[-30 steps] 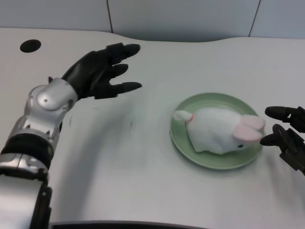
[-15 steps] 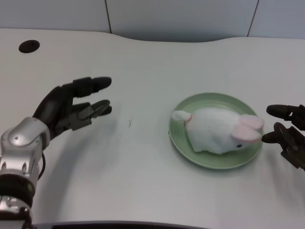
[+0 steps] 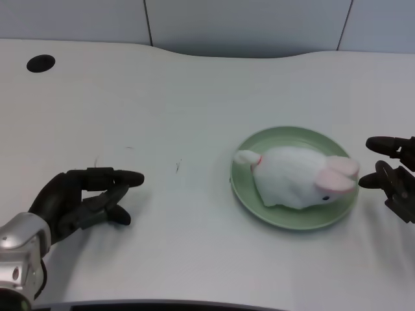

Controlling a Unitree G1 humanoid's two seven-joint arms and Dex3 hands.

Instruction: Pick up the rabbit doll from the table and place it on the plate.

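The white rabbit doll [image 3: 295,175] with pink ears lies on its side on the green plate [image 3: 259,210], head toward the right. My left hand [image 3: 81,201] hovers low over the table at the lower left, far from the plate. Its fingers are partly closed and hold nothing. My right hand [image 3: 392,175] waits at the right edge, just beside the plate's rim.
A dark round hole [image 3: 41,63] sits in the table's far left corner. The table's curved back edge runs along the top, with grey wall panels behind it. A small dark mark [image 3: 177,166] lies on the table left of the plate.
My left hand has drawn back toward me and down to the lower left, away from the plate. The rabbit doll and plate have stayed still.
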